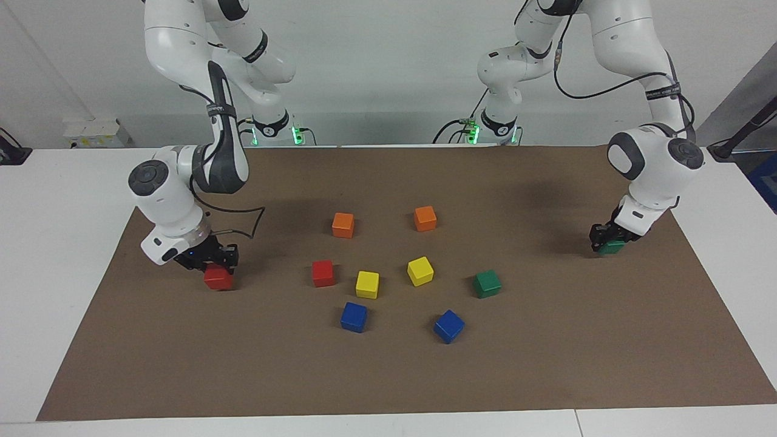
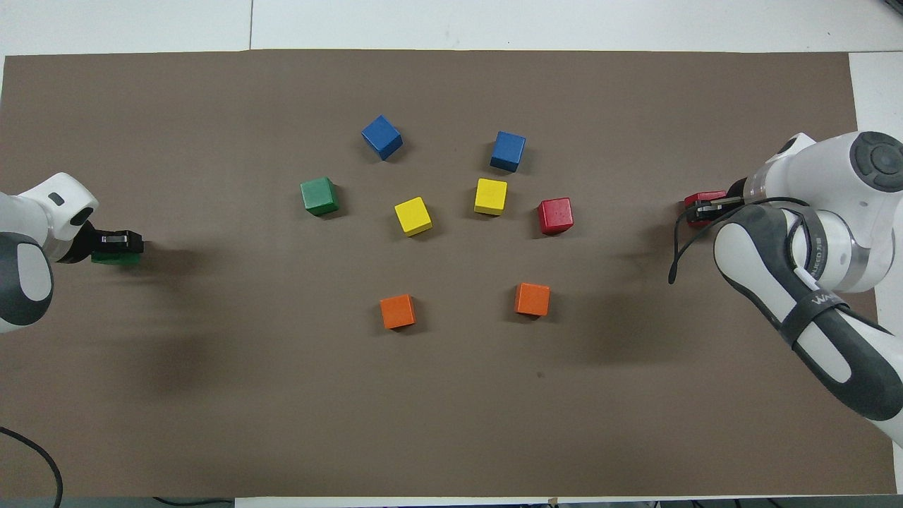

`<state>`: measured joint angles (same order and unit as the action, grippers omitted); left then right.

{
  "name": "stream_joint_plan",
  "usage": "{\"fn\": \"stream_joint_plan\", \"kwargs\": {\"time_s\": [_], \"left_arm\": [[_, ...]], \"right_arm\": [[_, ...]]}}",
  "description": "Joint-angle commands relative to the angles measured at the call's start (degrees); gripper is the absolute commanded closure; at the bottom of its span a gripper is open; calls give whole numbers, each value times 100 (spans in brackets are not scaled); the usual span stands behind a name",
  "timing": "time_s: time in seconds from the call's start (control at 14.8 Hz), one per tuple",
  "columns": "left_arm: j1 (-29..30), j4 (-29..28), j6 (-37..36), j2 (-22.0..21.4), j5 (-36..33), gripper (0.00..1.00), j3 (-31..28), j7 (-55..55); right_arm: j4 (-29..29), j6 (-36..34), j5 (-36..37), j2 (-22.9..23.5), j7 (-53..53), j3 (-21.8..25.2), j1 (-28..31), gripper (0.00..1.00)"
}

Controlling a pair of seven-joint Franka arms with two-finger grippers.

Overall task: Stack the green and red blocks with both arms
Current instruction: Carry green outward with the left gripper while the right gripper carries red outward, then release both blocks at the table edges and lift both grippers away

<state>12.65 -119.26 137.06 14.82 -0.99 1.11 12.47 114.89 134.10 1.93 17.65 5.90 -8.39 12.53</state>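
Closed around a green block [image 1: 612, 247] at the left arm's end of the brown mat [image 1: 546, 376]: the left gripper [image 1: 609, 238], low at the mat, block at or just above the surface, which of the two not clear. Above the fingers, a short wrist tilted toward the mat's edge, then a bulky white joint, then the forearm rising steeply toward the base.

Clamped on a red block [image 1: 218, 278] at the right arm's end of the mat: the right gripper [image 1: 209, 260], likewise low, block touching the mat or nearly so. Wrist angled down and inward, elbow joint just above, dark-banded forearm climbing back toward the base.

Counted across the mat: two green, two red, two yellow, two blue, two orange. Loose green block [image 1: 487, 283] toward the left arm's end of the central cluster; loose red block [image 1: 323, 273] toward the right arm's end, just beside a yellow block [image 1: 367, 284]. Second yellow block [image 1: 420, 271] near the first. Blue blocks [image 1: 354, 317] farther from the robots than the yellow pair, orange blocks [image 1: 343, 224] nearer to the robots. No block on another.
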Motion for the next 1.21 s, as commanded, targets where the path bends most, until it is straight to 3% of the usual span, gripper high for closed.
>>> {"fn": "stream_joint_plan", "kwargs": {"time_s": [0.0, 0.07, 0.13, 0.2, 0.34, 0.4, 0.47, 0.74, 0.88, 1.01, 1.15], "left_arm": [[79, -27, 198, 82, -59, 100, 65, 72], [79, -27, 198, 82, -59, 100, 65, 72], [79, -27, 215, 82, -59, 100, 65, 72], [79, -27, 224, 82, -59, 100, 65, 80], [70, -27, 224, 82, -59, 99, 65, 80], [70, -27, 215, 82, -59, 19, 65, 115], [70, -18, 207, 91, -59, 0, 65, 185], [70, 17, 172, 91, -59, 0, 65, 230], [62, 122, 58, 82, -42, 0, 74, 221], [-43, 664, -475, 91, -7, 0, 82, 160], [-236, 1376, -1249, 117, 177, 0, 82, 81]], "right_arm": [[104, 134, 80, -34, 78, -75, 101, 95], [112, 134, 80, 1, 78, -75, 92, 69], [113, 143, 80, 1, 60, -75, 92, 14], [104, 134, 80, 1, 51, -75, 92, 0], [104, 143, 80, 1, 51, -75, 83, 0], [104, 134, 80, 1, 43, -75, 83, 0], [104, 134, 80, 1, 34, -75, 83, 0], [-80, -49, 18, -86, -422, -93, -75, 0], [-387, -470, 9, -200, -607, -93, -268, 0], [-957, -1154, 9, -245, -1001, -102, -574, 0], [-1354, -1403, 79, -219, -1563, -102, -952, 0]]}}
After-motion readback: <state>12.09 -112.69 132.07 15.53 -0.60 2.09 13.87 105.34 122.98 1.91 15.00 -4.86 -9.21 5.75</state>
